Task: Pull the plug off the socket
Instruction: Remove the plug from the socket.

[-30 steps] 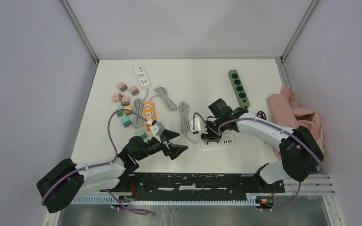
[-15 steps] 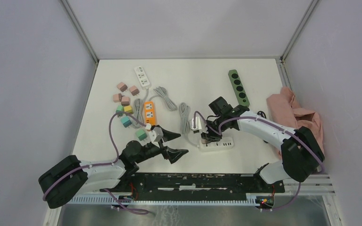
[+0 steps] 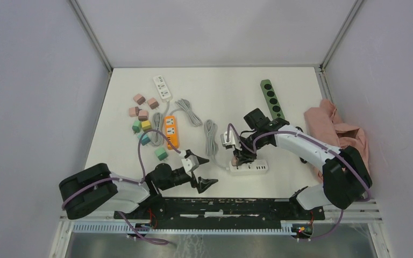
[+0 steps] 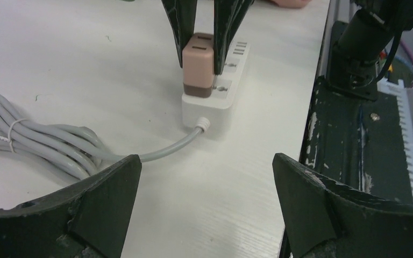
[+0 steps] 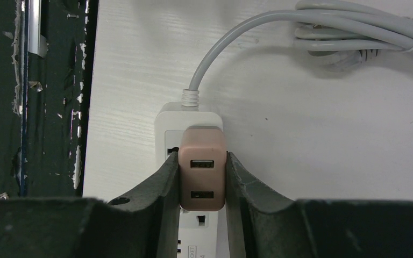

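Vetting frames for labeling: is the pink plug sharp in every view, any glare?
Right wrist: pink plug sharp, USB slots readable, no glare. Left wrist: plug crisp, near fingers dark, soft. Top external: even light, plug too small to judge.

Nothing legible in any view. The strip (image 5: 188,118) has a tiny printed mark low down in the right wrist view, too small to read. The plug (image 5: 203,145) faces the camera and its top is plain.
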You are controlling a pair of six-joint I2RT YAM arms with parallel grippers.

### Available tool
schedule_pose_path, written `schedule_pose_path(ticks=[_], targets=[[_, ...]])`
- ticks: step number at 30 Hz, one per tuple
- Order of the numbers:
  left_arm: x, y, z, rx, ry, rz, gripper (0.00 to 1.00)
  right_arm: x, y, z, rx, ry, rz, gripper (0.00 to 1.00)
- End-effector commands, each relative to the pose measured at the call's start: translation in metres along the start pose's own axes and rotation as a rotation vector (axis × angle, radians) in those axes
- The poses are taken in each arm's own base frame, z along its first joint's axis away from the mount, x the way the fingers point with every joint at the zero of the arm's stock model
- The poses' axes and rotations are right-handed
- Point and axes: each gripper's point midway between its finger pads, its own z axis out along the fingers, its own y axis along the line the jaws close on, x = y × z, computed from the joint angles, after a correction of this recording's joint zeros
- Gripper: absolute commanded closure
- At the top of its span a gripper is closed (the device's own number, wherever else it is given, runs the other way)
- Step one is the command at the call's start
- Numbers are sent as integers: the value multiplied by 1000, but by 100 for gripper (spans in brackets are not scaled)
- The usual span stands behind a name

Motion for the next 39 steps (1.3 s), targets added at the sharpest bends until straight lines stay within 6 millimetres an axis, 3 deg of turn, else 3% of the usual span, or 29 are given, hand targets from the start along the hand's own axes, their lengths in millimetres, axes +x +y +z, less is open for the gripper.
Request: schedule_pose_path(ticks=[1, 17, 26, 31, 39], targets=[[-25, 3, 13, 5, -100, 130, 2, -29, -1, -18, 0, -102, -50, 100], [-7, 0, 51, 81, -48, 244, 2, -23, 0, -22, -18, -113, -54, 100], [0, -12, 79, 137, -37, 232, 5, -24, 0, -22, -13, -130, -58, 100], [9, -10, 86, 118, -45, 200, 7, -29, 3, -24, -9, -157, -80, 100], [9, -10, 100, 116, -58, 171, 17, -31, 6, -22, -20, -180, -87, 100]])
